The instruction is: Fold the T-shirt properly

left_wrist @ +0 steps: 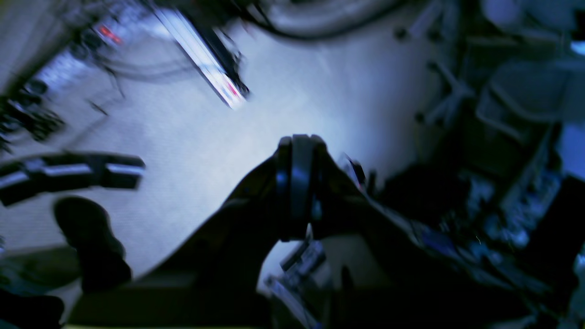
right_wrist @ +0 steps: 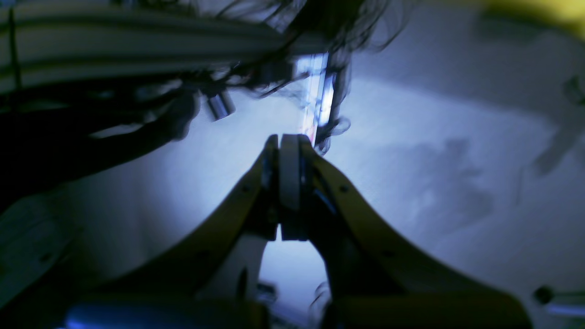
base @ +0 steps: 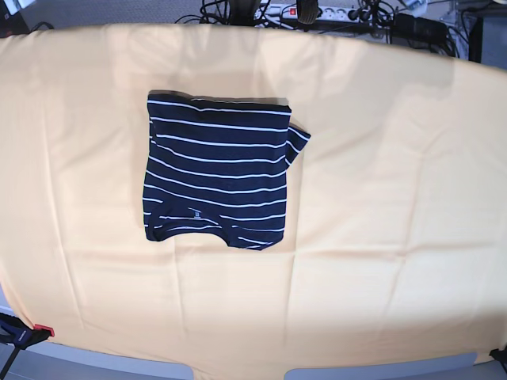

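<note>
The dark navy T-shirt (base: 218,170) with thin white stripes lies folded into a rough rectangle on the orange-covered table (base: 380,158), left of centre in the base view. One sleeve edge sticks out at its upper right. Neither arm shows in the base view. In the left wrist view my left gripper (left_wrist: 299,146) is shut and empty, pointing away from the table at a pale floor. In the right wrist view my right gripper (right_wrist: 285,141) is shut and empty, also pointing at the floor. The T-shirt is out of both wrist views.
Cables and a power strip (base: 317,12) lie on the floor beyond the table's far edge. A clamp (base: 24,332) grips the cloth at the near left corner. The wrist views show blurred cables, chair legs and a shoe (left_wrist: 89,233).
</note>
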Controlling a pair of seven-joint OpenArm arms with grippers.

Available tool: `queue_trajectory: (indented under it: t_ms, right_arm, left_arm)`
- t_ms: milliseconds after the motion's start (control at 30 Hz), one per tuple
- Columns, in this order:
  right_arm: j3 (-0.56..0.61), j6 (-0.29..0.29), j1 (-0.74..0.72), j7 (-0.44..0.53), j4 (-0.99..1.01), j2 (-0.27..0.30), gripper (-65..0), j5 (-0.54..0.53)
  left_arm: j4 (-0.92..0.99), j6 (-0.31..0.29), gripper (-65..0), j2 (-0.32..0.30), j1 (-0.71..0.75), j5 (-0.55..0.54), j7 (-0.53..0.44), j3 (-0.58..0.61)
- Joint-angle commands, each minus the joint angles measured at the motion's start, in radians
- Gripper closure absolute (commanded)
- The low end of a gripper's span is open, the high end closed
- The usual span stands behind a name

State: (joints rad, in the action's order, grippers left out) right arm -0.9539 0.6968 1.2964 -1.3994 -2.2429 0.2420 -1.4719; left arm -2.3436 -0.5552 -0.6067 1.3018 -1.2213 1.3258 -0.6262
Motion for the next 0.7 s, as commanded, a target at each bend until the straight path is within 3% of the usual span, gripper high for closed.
queue_trajectory:
  t_ms: [0,100,233,433,567,667]
  right_arm:
    - [0.019,0.001,0.013,0.003,0.024,0.005,0.0,-0.012]
    - [0.123,0.001,0.013,0.004,0.141,0.011,0.0,-0.012]
    - [0.296,0.001,-0.004,0.186,0.326,0.027,0.0,0.191]
    - [0.529,0.001,-0.203,0.459,0.695,0.123,0.0,0.513]
    - [0.646,0.001,-0.365,0.576,0.943,0.138,0.0,0.634]
    - [0.73,0.001,-0.468,0.717,1.125,0.138,0.0,0.732]
  left_arm:
    - [-0.013,-0.002,0.0,-0.005,0.007,0.012,-0.04,0.012]
    - [0.077,-0.001,0.0,-0.005,0.007,0.105,-0.122,0.094]
    - [0.288,0.01,0.0,-0.002,0.006,0.25,-0.206,0.261]
    - [0.701,0.01,0.0,0.088,-0.243,0.415,-0.306,0.465]
    - [1.003,0.007,0.0,0.13,-0.416,0.433,-0.349,0.534]
    - [1.213,-0.027,0.0,0.163,-0.529,0.464,-0.454,0.558]
